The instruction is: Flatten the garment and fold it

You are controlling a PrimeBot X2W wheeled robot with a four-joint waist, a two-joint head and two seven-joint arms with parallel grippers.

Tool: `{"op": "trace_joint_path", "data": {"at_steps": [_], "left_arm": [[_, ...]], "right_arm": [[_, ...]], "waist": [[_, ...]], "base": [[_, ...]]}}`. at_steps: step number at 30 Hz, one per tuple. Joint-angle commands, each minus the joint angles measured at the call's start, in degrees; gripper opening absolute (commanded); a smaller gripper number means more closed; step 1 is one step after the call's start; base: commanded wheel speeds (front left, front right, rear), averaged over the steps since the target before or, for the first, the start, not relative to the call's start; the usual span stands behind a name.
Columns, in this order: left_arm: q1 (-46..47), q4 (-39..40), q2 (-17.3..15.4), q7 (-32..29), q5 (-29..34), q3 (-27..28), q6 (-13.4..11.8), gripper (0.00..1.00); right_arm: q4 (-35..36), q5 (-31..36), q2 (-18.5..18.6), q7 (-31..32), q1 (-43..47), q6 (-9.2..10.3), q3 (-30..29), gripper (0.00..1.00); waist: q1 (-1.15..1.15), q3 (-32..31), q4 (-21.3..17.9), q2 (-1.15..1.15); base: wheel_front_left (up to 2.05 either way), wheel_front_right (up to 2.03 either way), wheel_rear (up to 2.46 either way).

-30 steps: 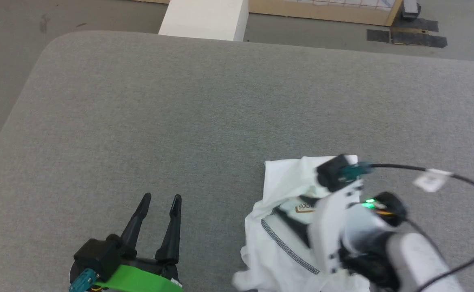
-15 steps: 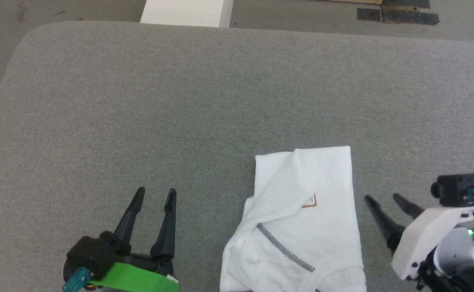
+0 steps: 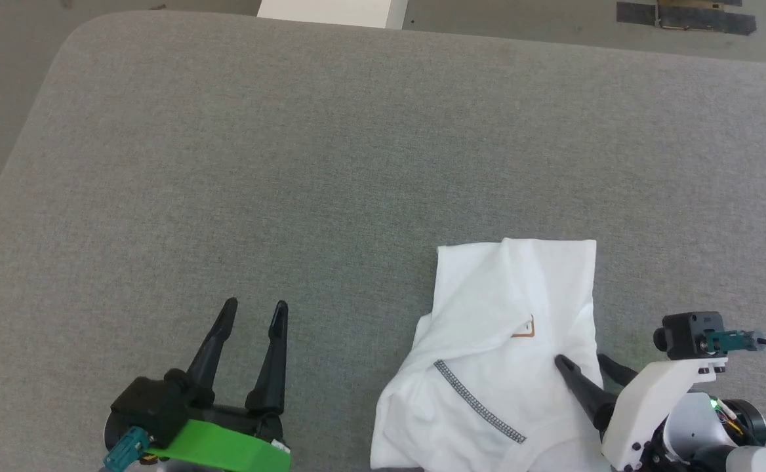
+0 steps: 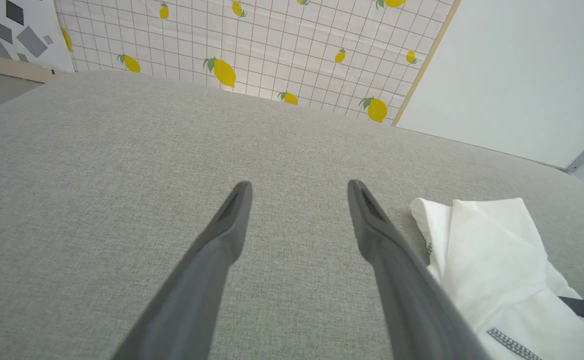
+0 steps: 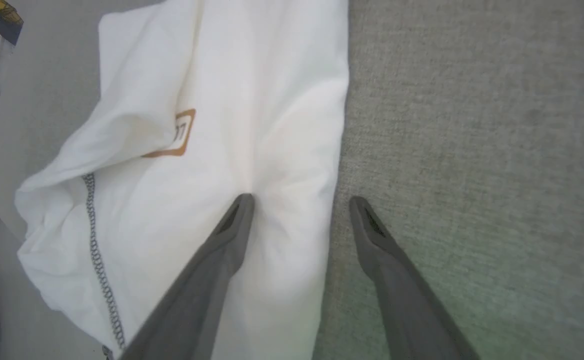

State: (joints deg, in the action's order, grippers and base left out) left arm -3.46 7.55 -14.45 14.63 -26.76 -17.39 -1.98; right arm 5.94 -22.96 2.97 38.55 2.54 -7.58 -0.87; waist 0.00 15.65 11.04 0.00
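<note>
The long-fingered dark right gripper (image 3: pixel 580 358), which stood clear to the right of the thin white soft-fabric shirt (image 3: pixel 507 295) half a second ago, has moved in: one finger (image 5: pixel 222 250) now presses the shirt's right edge.

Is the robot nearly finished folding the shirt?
Not quite. Done: the far part of the shirt lies in a tidy rectangle on the table. In hand: the open right gripper straddles its right edge, one finger on cloth, gripping nothing. The open left gripper hovers apart. Left: smooth the bunched near-left corner and finish folding.
</note>
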Motion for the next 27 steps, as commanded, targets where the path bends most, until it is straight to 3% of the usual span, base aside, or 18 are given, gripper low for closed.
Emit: {"op": "trace_joint_path", "data": {"at_steps": [1, 2, 10, 16, 19, 27], "left_arm": [[0.9, -0.2, -0.2, 0.0, 0.1, 0.1, 0.2, 1.0], [0.9, -0.2, -0.1, 0.0, 0.1, 0.0, 0.2, 1.0], [1.0, -0.1, -0.3, 0.1, 0.2, 0.1, -0.2, 1.0], [0.9, 0.7, -1.0, -0.3, 0.4, 0.3, -0.5, 1.0], [1.4, 1.5, -1.8, -0.7, 0.7, 0.3, -0.4, 1.0], [3.9, 3.5, -3.4, -2.0, 1.7, 0.4, -0.3, 1.0]], "right_arm": [[-1.4, -0.5, -0.1, 0.2, 0.0, 0.09, 0.5, 0.4], [-2.1, -0.6, -0.1, 0.0, -0.2, 0.09, 0.6, 0.0], [-4.8, -0.5, -0.1, -3.2, -3.3, 0.09, -0.7, 0.0], [-2.7, 6.1, 0.3, -0.7, -7.3, 0.09, -2.4, 0.0], [-0.1, 10.5, 5.2, 3.1, -11.4, 0.09, -2.9, 0.0], [2.6, 9.4, 16.9, 10.5, -20.0, 0.09, -2.8, 0.0]], "waist": [[0.0, 0.0, 0.2, 0.0], [0.0, -0.1, 0.2, 0.0], [0.0, -1.3, -1.7, 0.0], [0.0, -0.8, -5.4, 0.0], [0.0, 0.3, -8.6, 0.0], [0.0, 4.5, -13.7, 0.0]], "base": [[0.0, 0.0, 0.0], [0.0, 0.0, 0.0], [0.0, 0.0, 0.0], [0.0, 0.0, 0.0], [0.0, 0.0, 0.0], [0.0, 0.0, 0.0]]}}
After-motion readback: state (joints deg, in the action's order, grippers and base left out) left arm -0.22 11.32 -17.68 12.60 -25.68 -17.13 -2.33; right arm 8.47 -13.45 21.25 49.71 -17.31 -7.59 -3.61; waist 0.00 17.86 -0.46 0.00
